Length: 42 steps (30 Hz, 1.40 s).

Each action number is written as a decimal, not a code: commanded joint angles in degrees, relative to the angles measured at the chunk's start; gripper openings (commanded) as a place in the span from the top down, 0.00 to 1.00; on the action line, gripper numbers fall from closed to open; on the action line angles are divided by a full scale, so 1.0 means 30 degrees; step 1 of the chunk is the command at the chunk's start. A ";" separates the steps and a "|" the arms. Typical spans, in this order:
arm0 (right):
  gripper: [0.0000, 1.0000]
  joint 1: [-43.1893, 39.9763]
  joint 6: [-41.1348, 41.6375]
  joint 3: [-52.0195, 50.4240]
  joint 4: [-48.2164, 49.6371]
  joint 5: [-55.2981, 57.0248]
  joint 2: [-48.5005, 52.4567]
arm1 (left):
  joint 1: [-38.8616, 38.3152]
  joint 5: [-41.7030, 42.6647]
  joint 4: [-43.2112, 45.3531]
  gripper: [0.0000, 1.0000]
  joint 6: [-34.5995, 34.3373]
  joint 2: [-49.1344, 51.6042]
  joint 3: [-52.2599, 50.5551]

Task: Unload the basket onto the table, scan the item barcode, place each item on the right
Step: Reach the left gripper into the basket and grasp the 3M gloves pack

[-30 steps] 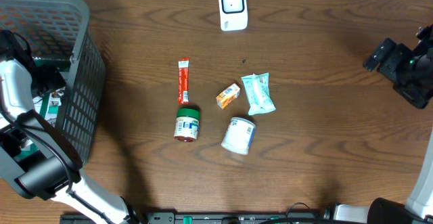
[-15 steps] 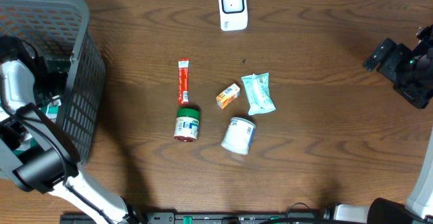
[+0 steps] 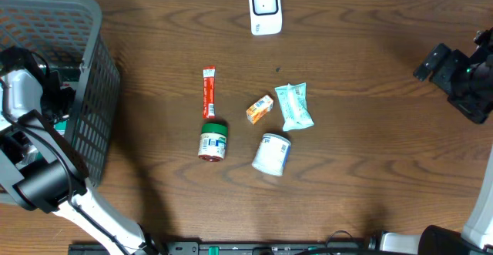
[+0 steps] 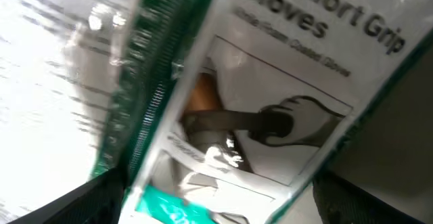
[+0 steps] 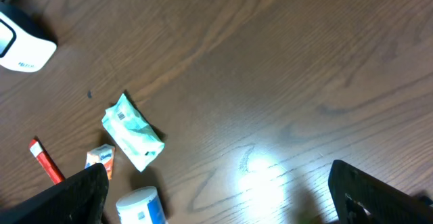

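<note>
The white barcode scanner stands at the table's far edge, and its corner shows in the right wrist view as the scanner. My left gripper is down inside the grey basket. It is open, with a "Comfort Grip Gloves" pack filling the view right under and between its dark fingers. I cannot tell whether they touch it. My right gripper hangs open over bare wood at the right, holding nothing.
Loose items lie mid-table: a red stick packet, a small orange box, a mint pouch, a green-lidded jar and a white tub. The right arm sits at the right edge.
My left arm has moved a little lower inside the basket. The right arm and the items on the table have not moved.
</note>
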 commanded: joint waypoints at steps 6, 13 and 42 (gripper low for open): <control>0.01 -0.0066 0.0146 0.0291 -0.0015 0.0117 0.0095 | 0.0138 -0.2892 0.1129 0.11 0.0080 0.0576 -0.0175; 0.01 -0.0066 0.0146 0.0284 -0.0015 0.0117 0.0095 | 0.0160 -0.2885 0.1778 0.15 -0.0204 0.0576 -0.0182; 0.01 -0.0066 0.0146 0.0291 -0.0015 0.0117 0.0095 | 0.0226 -0.3825 0.1916 0.42 -0.1421 0.1282 -0.0160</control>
